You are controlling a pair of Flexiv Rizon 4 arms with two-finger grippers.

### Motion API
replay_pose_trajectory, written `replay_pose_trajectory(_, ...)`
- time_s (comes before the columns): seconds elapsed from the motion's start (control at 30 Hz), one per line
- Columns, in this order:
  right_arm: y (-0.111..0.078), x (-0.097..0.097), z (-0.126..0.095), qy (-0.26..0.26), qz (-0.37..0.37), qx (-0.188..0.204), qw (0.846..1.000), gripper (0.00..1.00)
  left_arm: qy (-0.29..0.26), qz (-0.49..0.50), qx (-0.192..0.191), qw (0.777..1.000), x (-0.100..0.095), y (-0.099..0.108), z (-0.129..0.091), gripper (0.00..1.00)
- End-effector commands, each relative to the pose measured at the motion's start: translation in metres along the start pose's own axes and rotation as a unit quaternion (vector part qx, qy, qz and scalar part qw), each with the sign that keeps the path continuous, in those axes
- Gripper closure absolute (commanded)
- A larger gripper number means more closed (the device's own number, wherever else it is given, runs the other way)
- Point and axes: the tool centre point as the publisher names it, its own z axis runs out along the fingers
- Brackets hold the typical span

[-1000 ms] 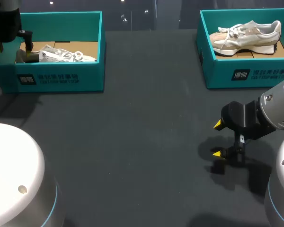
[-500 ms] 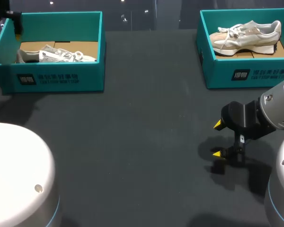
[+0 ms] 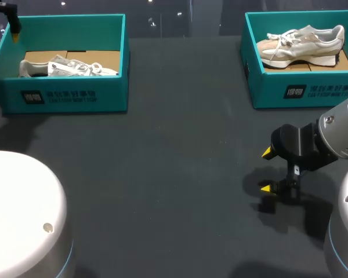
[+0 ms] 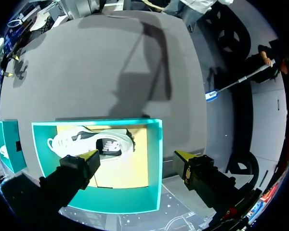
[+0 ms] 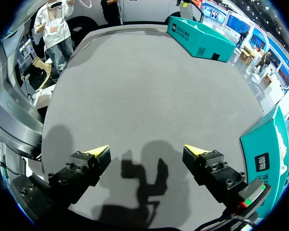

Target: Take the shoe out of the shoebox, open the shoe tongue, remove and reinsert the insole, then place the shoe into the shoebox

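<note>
A white shoe [image 3: 69, 67] lies in the left teal shoebox [image 3: 75, 99]. My left gripper [image 3: 13, 26] is at that box's far left corner, mostly out of the head view. In the left wrist view the left gripper [image 4: 137, 157] hangs open high above the box [image 4: 156, 144], with the shoe [image 4: 89, 143] ahead of one finger and nothing between the fingers. A beige and white shoe [image 3: 301, 40] lies in the right teal shoebox [image 3: 304, 90]. My right gripper [image 3: 268, 171] stands open over bare table in front of that box, and in its own wrist view [image 5: 146, 150] it holds nothing.
The dark grey table [image 3: 174, 174] lies bare between the two boxes. In the right wrist view the left box [image 5: 197, 36] sits far ahead, and the right box's wall [image 5: 267, 144] is close beside one finger. White arm bases [image 3: 23, 214] stand at the near corners.
My left gripper has lifted out of the left box's end and drawn back toward the far left corner. The right arm and both shoes have not moved.
</note>
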Motion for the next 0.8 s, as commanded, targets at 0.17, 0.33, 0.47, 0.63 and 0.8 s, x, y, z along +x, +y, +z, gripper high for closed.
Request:
replay_pose_trajectory(0.17, 0.0, 0.002, 0.0, -0.001, 0.0, 0.0, 1.0, 0.0, -0.001, 0.001, -0.001, 1.0, 0.003, -0.002, -0.002, 0.0)
replay_pose_trajectory(0.33, 0.003, -0.002, -0.005, -0.009, 0.001, -0.002, 1.0, 0.0, -0.001, 0.001, -0.001, 1.0, 0.003, -0.002, -0.002, 0.0)
replay_pose_trajectory(0.47, 0.018, -0.019, -0.022, -0.021, 0.035, 0.021, 0.999, 0.0, -0.001, 0.001, -0.001, 1.0, 0.003, -0.002, -0.002, 0.0)
replay_pose_trajectory(0.63, 0.019, -0.053, -0.045, -0.005, 0.138, 0.069, 0.988, 0.0, -0.001, 0.001, -0.001, 1.0, 0.003, -0.002, -0.002, 0.0)
replay_pose_trajectory(0.8, 0.021, -0.09, -0.066, -0.009, 0.207, 0.104, 0.973, 0.0, -0.001, 0.001, -0.001, 1.0, 0.003, -0.002, -0.002, 0.0)
